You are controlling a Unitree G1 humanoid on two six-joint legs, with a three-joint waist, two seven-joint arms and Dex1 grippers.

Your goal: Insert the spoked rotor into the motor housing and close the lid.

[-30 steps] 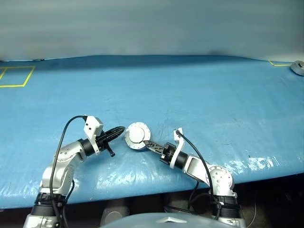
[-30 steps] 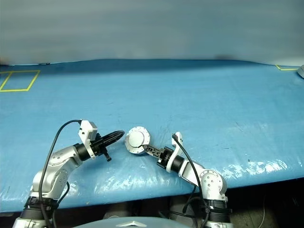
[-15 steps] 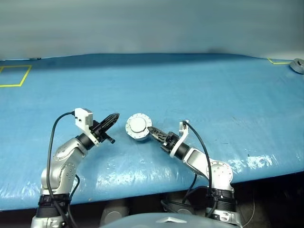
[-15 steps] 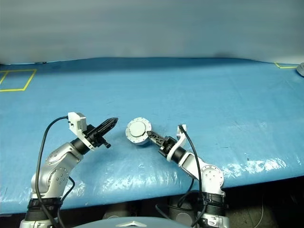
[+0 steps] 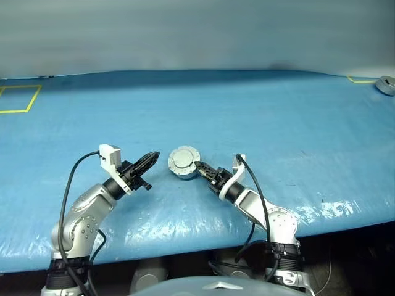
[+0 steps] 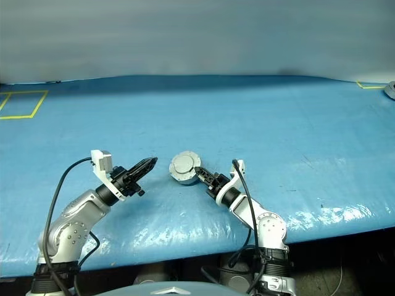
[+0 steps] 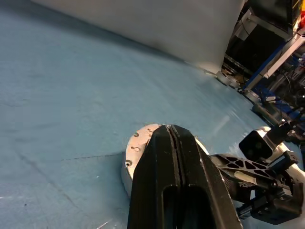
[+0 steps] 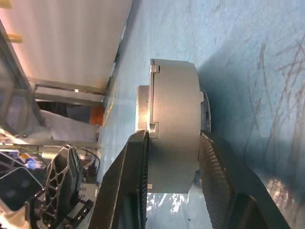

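Note:
The motor housing [image 5: 181, 174] is a grey round can low over the blue table [image 5: 259, 117], with the lid [image 5: 182, 159] closed on top, plain silver face and raised middle circle up. My right gripper [image 5: 199, 166] is shut on the housing from its right side. In the right wrist view one finger [image 8: 136, 181] lies on the lid face and the other on the base. My left gripper [image 5: 154, 158] is shut and empty, a short gap to the left of the housing, pointing at it. The spoked rotor is hidden.
Yellow tape marks a square [image 5: 15, 98] at the table's far left. A small grey object [image 5: 387, 85] lies at the far right corner. The table's front edge [image 5: 185, 237] runs just under both arms.
The right gripper has carried the housing forward and brought it from tilted toward me to nearly level. The left wrist has rolled, and its tips now stand further from the housing.

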